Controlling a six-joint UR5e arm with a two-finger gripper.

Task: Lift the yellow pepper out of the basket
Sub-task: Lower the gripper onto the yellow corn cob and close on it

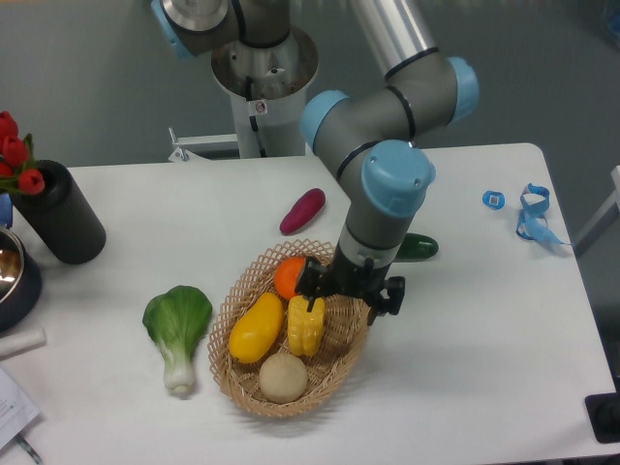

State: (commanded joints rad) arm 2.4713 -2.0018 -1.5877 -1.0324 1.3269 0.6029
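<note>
The yellow pepper (306, 329) stands in the middle of the woven wicker basket (344, 351), between a smooth elongated yellow fruit (256, 327) and the basket's right wall. My gripper (316, 294) points down above and to the right of the pepper, with only its dark left fingertip in front of the pepper's top. The jaws look wide apart near the top of the pepper, which rests in the basket. The wrist hides the back of the basket.
An orange fruit (288, 276) and a beige round vegetable (282, 377) share the basket. A bok choy (177, 327) lies to its left, a purple sweet potato (302, 211) and a green cucumber (418, 247) behind it. A black vase (58, 215) and a dark bowl (12, 281) stand far left.
</note>
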